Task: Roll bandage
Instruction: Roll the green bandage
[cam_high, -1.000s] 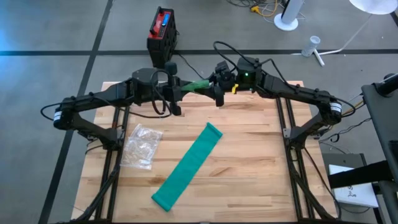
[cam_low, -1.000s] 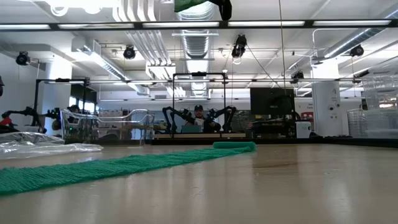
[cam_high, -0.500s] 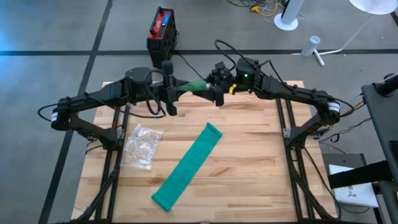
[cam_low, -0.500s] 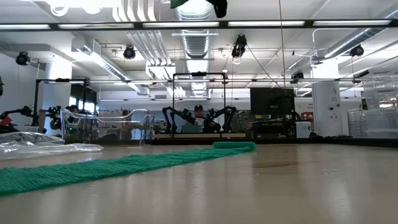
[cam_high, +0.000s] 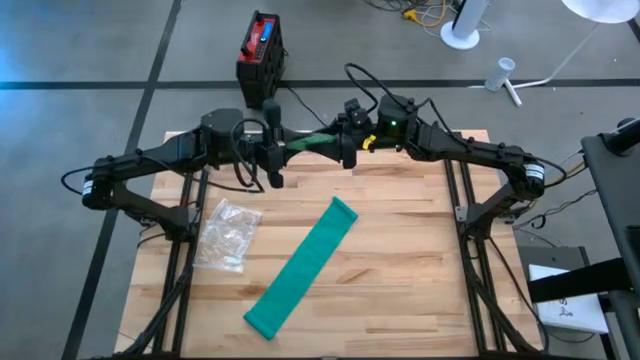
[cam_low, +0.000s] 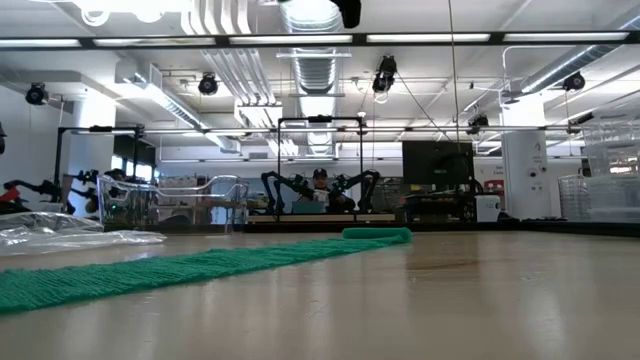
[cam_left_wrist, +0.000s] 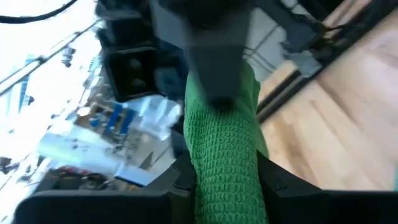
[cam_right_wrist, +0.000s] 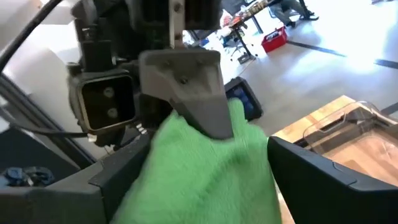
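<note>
Bag: clear plastic bag (cam_high: 228, 233) flat on the table (cam_high: 400, 260), below and to the outer side of the left claw, untouched
Left claw: left claw (cam_high: 277, 152) raised over the far edge of the table, pressed onto one end of the held bandage, fingers gripping it from both sides in the left wrist view
Strip: flat strip (cam_high: 300, 268) of green bandage stretched slantwise on the wood, well below both claws, one end nearly under the gap between them, not yet rolled
Held bandage: held bandage (cam_high: 315, 142), a green bunched length, bridging the short gap between the two claws, clear of the table
Right claw: right claw (cam_high: 347, 150) facing the left one, spread wide with the green cloth sitting loosely between its fingers (cam_right_wrist: 311, 180), no squeeze visible
Change: right claw gone from a narrower hold to widely spread within the last second; left grip hardly altered; both claws shifted slightly leftward and upward, green no longer showing at the top of the low view
Meaning: probably a hand-over or a regrip, weight now resting on the left claw alone; rolling apparently unfinished, flat strip untouched on the wood
</note>
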